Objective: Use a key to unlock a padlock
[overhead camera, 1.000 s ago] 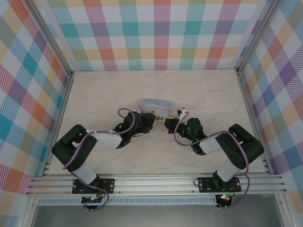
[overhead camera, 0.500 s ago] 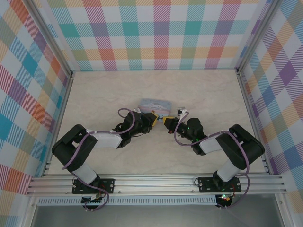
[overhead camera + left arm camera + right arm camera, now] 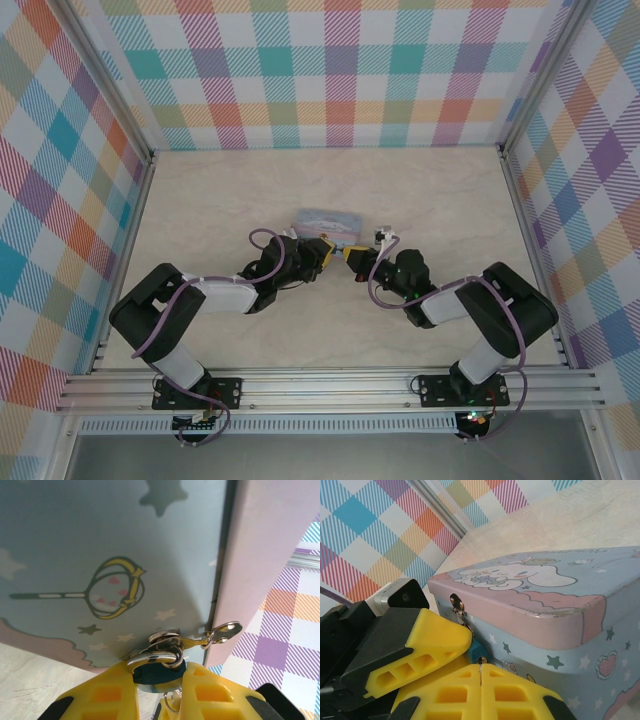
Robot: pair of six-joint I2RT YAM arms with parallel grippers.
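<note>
At mid-table (image 3: 230, 190), a tin (image 3: 328, 217) is seen lying flat, with both grippers brought together at its near side. From above, the left gripper (image 3: 324, 250) is seen just left of the right gripper (image 3: 350, 256), their yellow tips almost touching.

On the left wrist view, the padlock (image 3: 159, 674) is seen gripped between the two yellow fingers (image 3: 107, 695), which are pressed to its sides. Its shackle (image 3: 161, 655) is passed through the ring of the hasp (image 3: 220, 632) at the tin's edge, and is seen still seated in the body. The padlock is thus held up against the blue wall of the tin, just below a printed crown-topped wand. A small wire ring is glimpsed beneath the padlock, between the fingers; what it belongs to cannot be told.

On the right wrist view, the right gripper's jaws are seen clenched, with the two fingers pressed flush along one seam. At the tip of that seam a tiny metal piece, possibly the key (image 3: 481, 660), is seen, pointed towards the tin's front. A sliver of teal is seen beside it, behind the left gripper's finger.
</note>
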